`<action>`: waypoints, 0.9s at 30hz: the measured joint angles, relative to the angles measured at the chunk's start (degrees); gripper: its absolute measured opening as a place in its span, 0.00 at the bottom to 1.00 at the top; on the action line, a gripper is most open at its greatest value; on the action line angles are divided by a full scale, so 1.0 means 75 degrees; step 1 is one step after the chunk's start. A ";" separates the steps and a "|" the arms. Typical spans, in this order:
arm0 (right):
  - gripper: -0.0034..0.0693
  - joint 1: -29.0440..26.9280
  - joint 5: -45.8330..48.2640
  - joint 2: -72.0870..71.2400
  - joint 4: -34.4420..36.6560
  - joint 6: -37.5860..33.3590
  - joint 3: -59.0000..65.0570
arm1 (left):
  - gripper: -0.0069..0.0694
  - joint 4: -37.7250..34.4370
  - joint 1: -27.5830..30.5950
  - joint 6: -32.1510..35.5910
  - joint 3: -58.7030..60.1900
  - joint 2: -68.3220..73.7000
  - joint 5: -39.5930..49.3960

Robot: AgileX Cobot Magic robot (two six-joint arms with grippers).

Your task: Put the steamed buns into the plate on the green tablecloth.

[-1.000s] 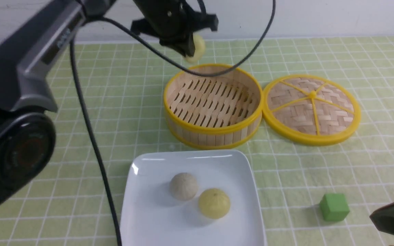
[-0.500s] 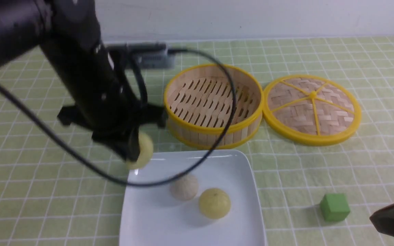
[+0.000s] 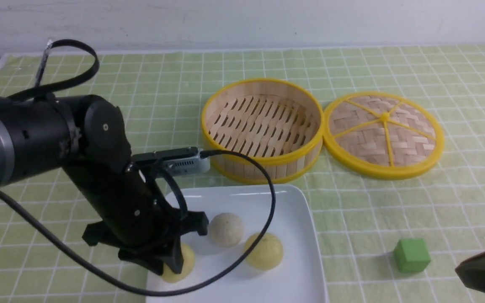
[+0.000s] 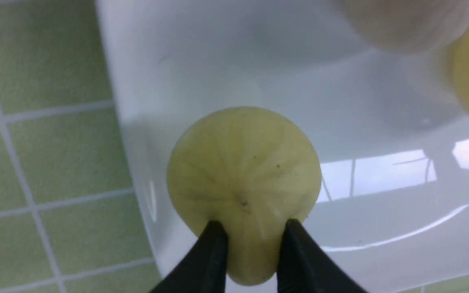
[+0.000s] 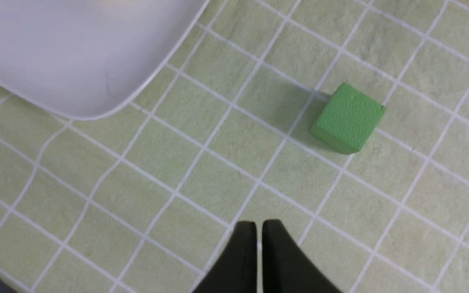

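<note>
The white square plate [image 3: 267,202] lies on the green tablecloth [image 3: 141,92] at the front middle. One pale-yellow steamed bun [image 3: 264,251] rests in it. My left gripper [image 3: 174,261] is down at the plate's near-left corner, opening to release the second steamed bun [image 3: 187,260]. In the left wrist view its black fingers [image 4: 214,248] are opening around the edge of that bun [image 4: 242,175], just inside the plate's rim [image 4: 136,162]. My right gripper [image 5: 258,228] hovers shut and empty over the cloth at the front right.
A grey-beige speckled bun [image 3: 225,229] sits in the plate beside the yellow one. The bamboo steamer basket [image 3: 263,162] and its woven lid [image 3: 383,134] lie behind the plate. A green cube [image 3: 411,254] stands right of the plate. A black cable loops over the plate's front.
My left arm has carried the bun from above the steamer basket down to the plate's near-left corner. The right arm has stayed put.
</note>
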 joint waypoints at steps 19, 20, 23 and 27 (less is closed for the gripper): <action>0.14 0.0000 0.0533 -0.4227 0.0000 0.1366 0.0346 | 0.62 -0.0186 0.0000 0.0413 -0.0761 -0.0012 -0.0171; 0.14 0.0000 0.0351 -0.4312 0.0000 0.1379 0.0428 | 0.61 -0.0186 0.0000 0.0413 -0.0764 -0.0012 -0.0171; 0.08 0.0000 -0.1879 -0.4702 0.0000 0.1136 0.1462 | 0.48 -0.0114 0.0000 0.0413 -0.0764 -0.0012 -0.0331; 0.03 0.0000 -0.3232 -0.4638 0.0111 0.0994 0.2206 | 0.31 -0.0073 0.0000 0.0492 -0.0764 -0.0012 -0.0387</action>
